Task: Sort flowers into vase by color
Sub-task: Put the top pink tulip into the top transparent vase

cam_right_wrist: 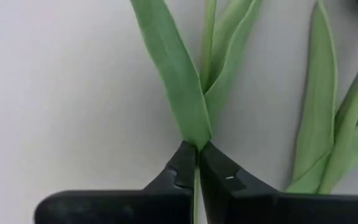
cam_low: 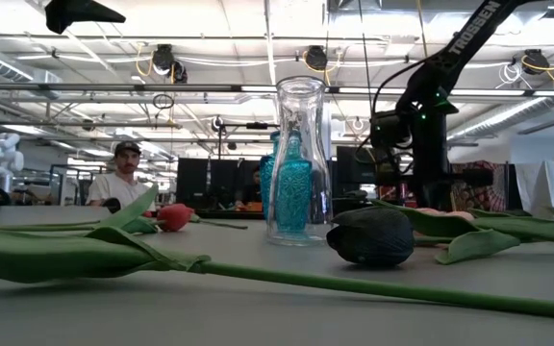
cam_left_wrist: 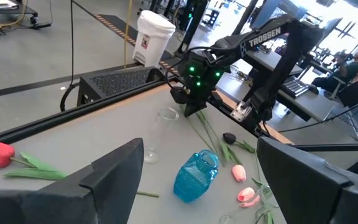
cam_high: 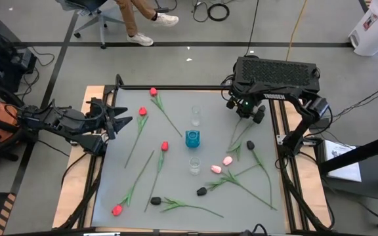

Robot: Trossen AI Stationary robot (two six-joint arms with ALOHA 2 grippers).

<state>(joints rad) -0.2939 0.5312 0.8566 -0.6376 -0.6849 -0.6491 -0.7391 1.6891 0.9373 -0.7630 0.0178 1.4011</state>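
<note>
Red, pink and black flowers lie flat on the grey table (cam_high: 126, 177) around three vases: a blue vase (cam_high: 193, 138), a clear one (cam_high: 195, 116) beyond it and a clear glass (cam_high: 194, 165) nearer. At the far right my right gripper (cam_high: 249, 117) points down, shut on a flower's green stem (cam_right_wrist: 196, 186). That stem runs toward the pink heads (cam_high: 227, 159) and a black head (cam_high: 250, 145). My left gripper (cam_high: 113, 121) hovers open over the table's left edge and holds nothing. My right gripper pinches the thin stem (cam_right_wrist: 196, 163) between its two fingertips, just below where the long leaves (cam_right_wrist: 185, 93) branch off. The fingers come from above, pointing down. The flower lies flat on the table, its leaves spread ahead of the fingers.
Red flowers (cam_high: 142, 111) lie at the left and centre, black ones (cam_high: 155, 200) and more stems near the front edge. A second flower's leaves (cam_right_wrist: 328, 124) lie right beside the pinched stem. The black frame rail (cam_high: 176, 88) borders the far edge.
</note>
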